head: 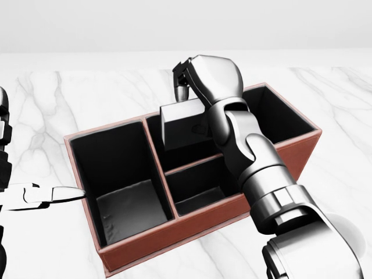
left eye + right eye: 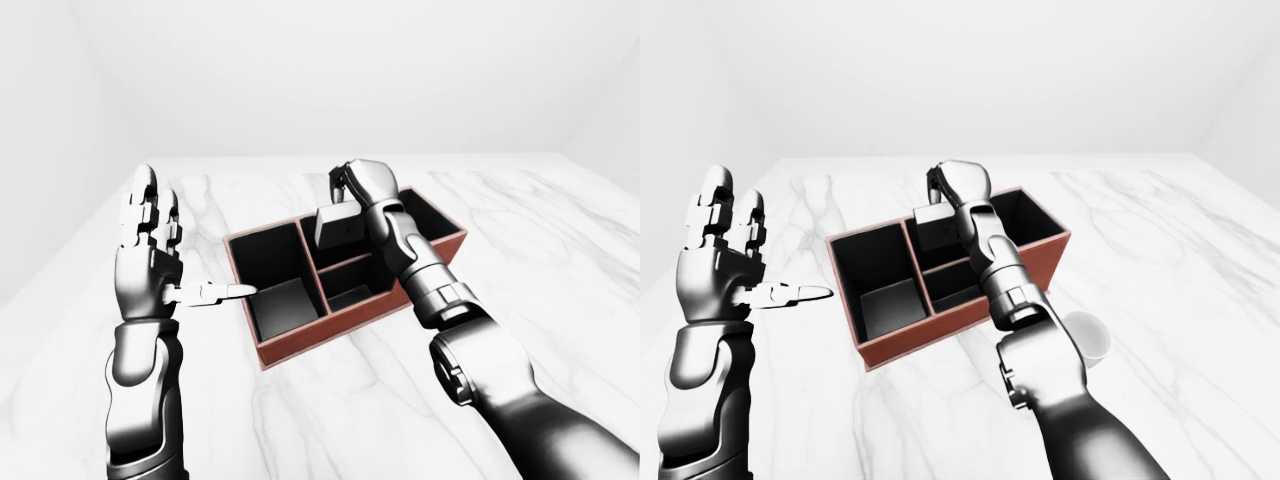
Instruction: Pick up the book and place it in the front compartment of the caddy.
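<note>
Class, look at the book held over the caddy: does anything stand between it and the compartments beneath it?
Nothing visible does. The right robot hand is shut on the book, which hangs over the caddy. The open compartments under it look empty, with only thin dividers between them. The left robot hand is open, beside the caddy's left end.

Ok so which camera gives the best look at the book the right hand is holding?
The head view: the book is largest there, held by the right hand over the caddy's upper compartment. Both eye views show the same book much smaller and farther off, partly hidden behind the right arm.
</note>
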